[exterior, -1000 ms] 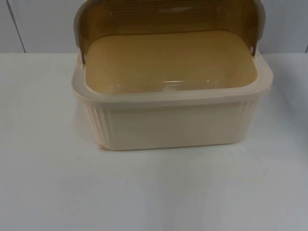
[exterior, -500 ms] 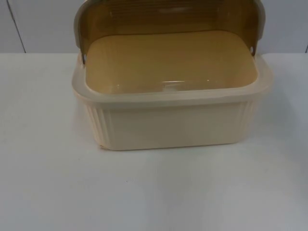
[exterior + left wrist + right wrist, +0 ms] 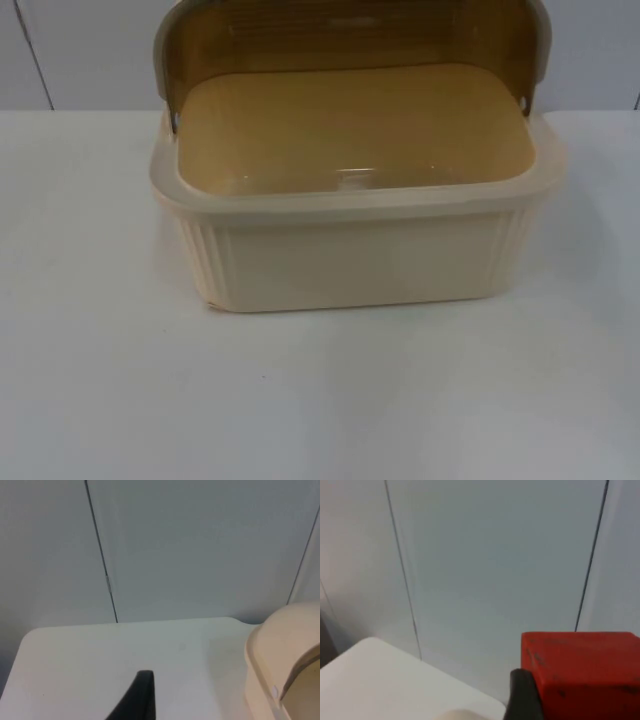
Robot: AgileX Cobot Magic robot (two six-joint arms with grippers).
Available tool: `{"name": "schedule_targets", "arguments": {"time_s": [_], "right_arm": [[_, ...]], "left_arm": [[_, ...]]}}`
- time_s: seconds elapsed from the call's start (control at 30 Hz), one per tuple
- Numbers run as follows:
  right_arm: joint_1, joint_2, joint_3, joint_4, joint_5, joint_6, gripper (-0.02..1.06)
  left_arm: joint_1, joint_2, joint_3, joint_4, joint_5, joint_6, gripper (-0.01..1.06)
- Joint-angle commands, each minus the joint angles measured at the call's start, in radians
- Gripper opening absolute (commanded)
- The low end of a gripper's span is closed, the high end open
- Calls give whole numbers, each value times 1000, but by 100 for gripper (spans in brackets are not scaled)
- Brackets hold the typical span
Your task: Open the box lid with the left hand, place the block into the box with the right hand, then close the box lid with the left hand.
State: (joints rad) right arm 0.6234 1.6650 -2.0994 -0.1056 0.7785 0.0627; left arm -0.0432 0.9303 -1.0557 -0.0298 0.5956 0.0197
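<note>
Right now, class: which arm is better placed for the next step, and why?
The right arm. The lid is already up and the box is open, with no block inside. The right gripper holds the red block. The left gripper waits beside the box.

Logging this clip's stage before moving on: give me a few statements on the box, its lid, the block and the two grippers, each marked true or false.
1. The translucent amber lid of the cream plastic box is shut. False: it is swung up at the back.
2. The box already holds the red block. False: its inside is bare; the block sits against the right gripper, raised before the grey partition wall.
3. The box stands on the white table top. True.
4. The left gripper is beside the box, touching nothing. True.
5. The box's side walls are ribbed. True.
</note>
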Motion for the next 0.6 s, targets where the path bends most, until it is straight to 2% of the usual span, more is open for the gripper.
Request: {"name": "schedule_targets", "arguments": {"time_s": [0.0, 0.07, 0.1, 0.23, 0.27, 0.4, 0.57], "right_arm": [[5, -27, 61, 7, -43, -10, 0], [5, -56, 142, 5, -82, -10, 0], [5, -56, 142, 5, -82, -10, 0], [5, -144, 346, 5, -175, -3, 0], [5, -144, 346, 5, -175, -3, 0], [5, -249, 566, 5, -276, 27, 0], [5, -345, 766, 5, -318, 64, 0]], "left_arm": [[1, -3, 4, -9, 0, 1, 105], [1, -3, 4, -7, 0, 1, 105], [1, -3, 4, -7, 0, 1, 105], [1, -3, 4, -8, 4, 1, 105], [1, -3, 4, -8, 4, 1, 105], [1, -3, 4, -10, 3, 1, 105], [1, -3, 4, -10, 3, 1, 105]]}}
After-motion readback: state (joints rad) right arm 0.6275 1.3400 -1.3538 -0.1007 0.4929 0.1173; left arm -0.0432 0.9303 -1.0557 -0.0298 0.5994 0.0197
